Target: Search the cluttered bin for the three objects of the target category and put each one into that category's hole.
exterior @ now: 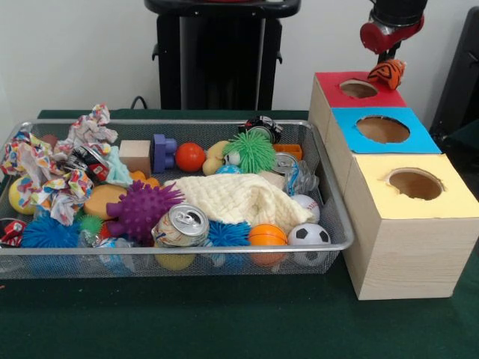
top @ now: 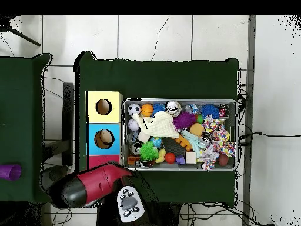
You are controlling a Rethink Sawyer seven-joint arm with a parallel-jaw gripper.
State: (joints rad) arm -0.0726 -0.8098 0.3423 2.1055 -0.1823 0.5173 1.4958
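Observation:
The bin point(exterior: 187, 249) is a wide wire-mesh basket full of toys on the green table; it also shows in the overhead view point(top: 179, 100). The hole point(exterior: 358, 89) with the red surround is on the farthest wooden box. My gripper point(exterior: 388, 63) hangs just above and behind it, shut on an orange toy with black stripes point(exterior: 387, 73). In the overhead view my red arm point(top: 88, 185) covers most of the red-topped box point(top: 100, 159), and the gripper is hidden under it.
Boxes with a blue-surround hole point(exterior: 382, 129) and a yellow-surround hole point(exterior: 415, 183) stand in front of the red one. The bin holds a cream cloth point(exterior: 239, 198), a can point(exterior: 182, 226), a purple spiky ball point(exterior: 141, 209), a soccer ball point(exterior: 308, 235) and crumpled patterned cloth point(exterior: 45, 172).

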